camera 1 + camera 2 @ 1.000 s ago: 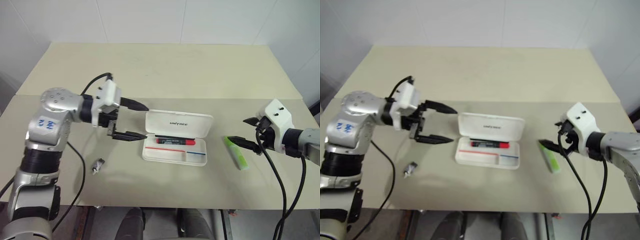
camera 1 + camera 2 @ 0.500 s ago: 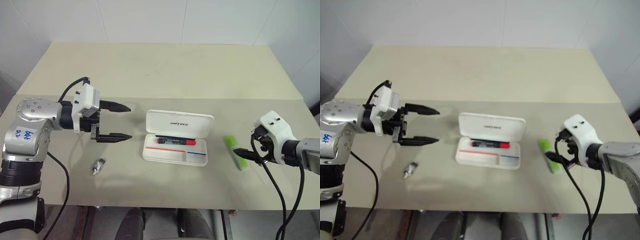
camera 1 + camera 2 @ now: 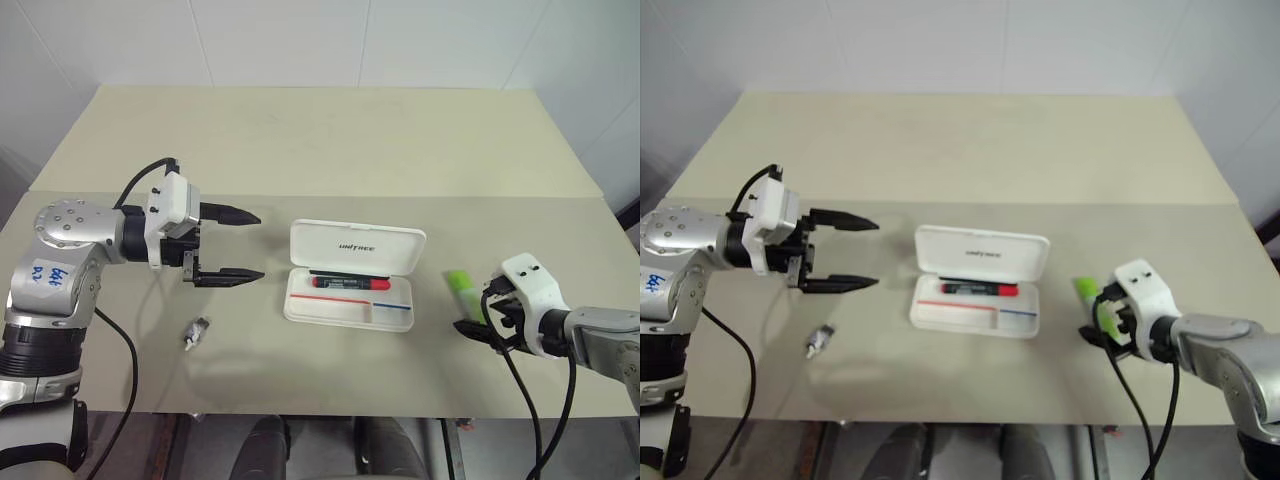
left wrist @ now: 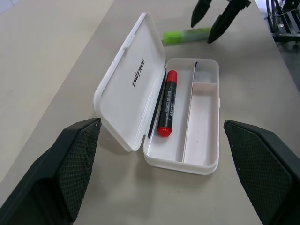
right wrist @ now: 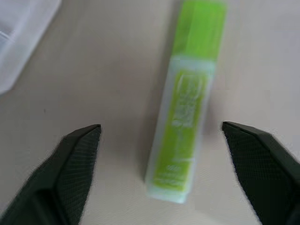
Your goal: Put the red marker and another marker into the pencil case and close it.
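Observation:
The white pencil case point(image 3: 357, 246) lies open mid-table, lid tipped back. The red marker point(image 3: 350, 283) rests in its rear compartment, also clear in the left wrist view point(image 4: 167, 103). To the case's right the light-green highlighter point(image 3: 461, 285) lies flat on the table. My right gripper point(image 3: 474, 326) points steeply down over its near end. In the right wrist view the highlighter point(image 5: 185, 122) lies between the open fingers point(image 5: 77, 154), touching neither. My left gripper point(image 3: 257, 244) hovers open and empty to the left of the case.
A small dark-and-silver object point(image 3: 197, 332) lies near the front edge, below my left gripper. The beige table point(image 3: 320, 150) stretches back to a white wall. Its front edge runs close beneath the right gripper.
My right gripper has dropped and tipped downward, coming to the highlighter's near end. My left gripper drew back leftward from the case, then held still.

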